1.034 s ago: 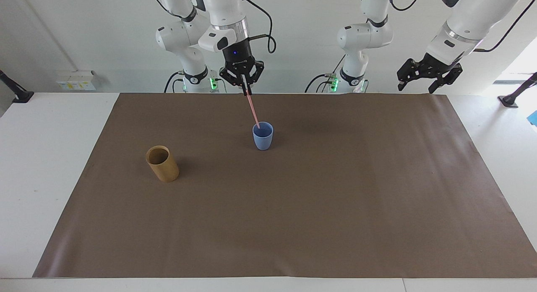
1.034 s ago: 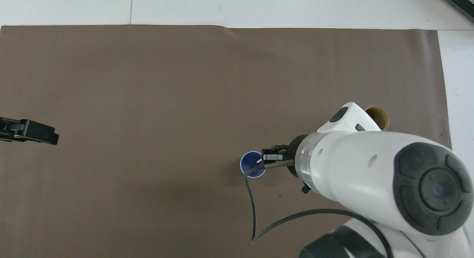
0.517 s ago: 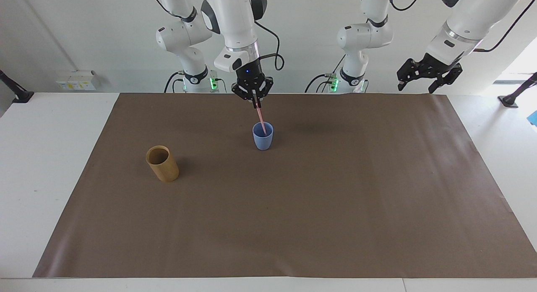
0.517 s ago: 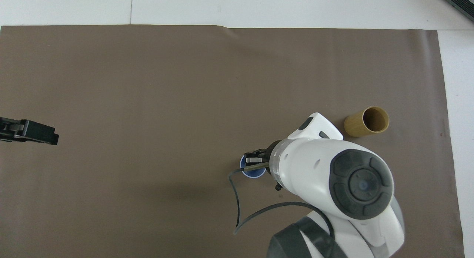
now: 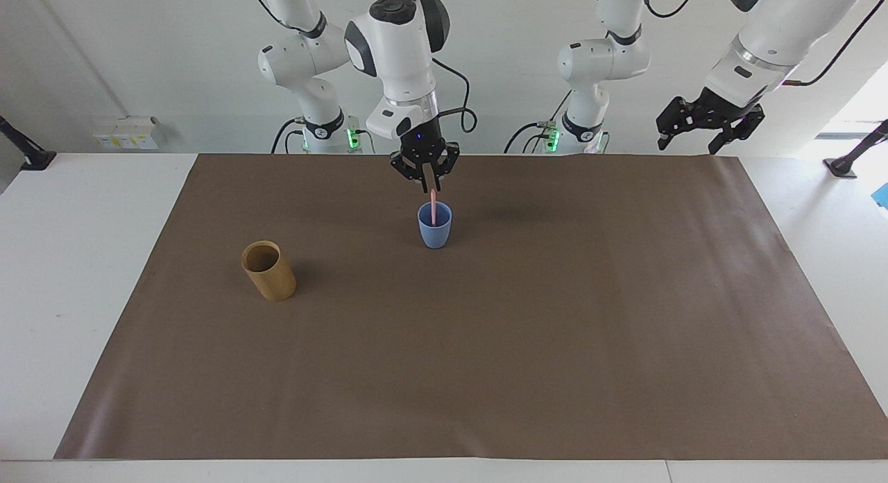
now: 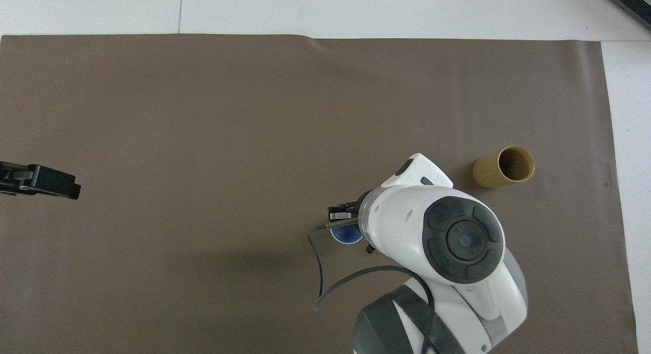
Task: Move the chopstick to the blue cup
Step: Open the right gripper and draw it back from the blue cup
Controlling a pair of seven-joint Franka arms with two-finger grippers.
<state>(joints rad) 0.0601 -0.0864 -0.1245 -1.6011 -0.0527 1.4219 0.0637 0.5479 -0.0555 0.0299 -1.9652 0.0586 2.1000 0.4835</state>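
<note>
Over blue cup (image 5: 435,225), right claw (image 5: 431,189) around chopstick (image 5: 433,209)

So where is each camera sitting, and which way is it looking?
Facing view: high across the table, looking at both robots; shows both arms, left gripper raised, right gripper over the blue cup.
Overhead view: above the robots, looking down; right arm, left gripper's tip.
Shared: blue cup, tan cup, brown mat.

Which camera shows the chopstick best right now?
The facing view. There the chopstick runs as a pale pink line from the right pincer down into the blue cup. In the overhead view the right arm covers it; only part of the cup's rim shows.
</note>
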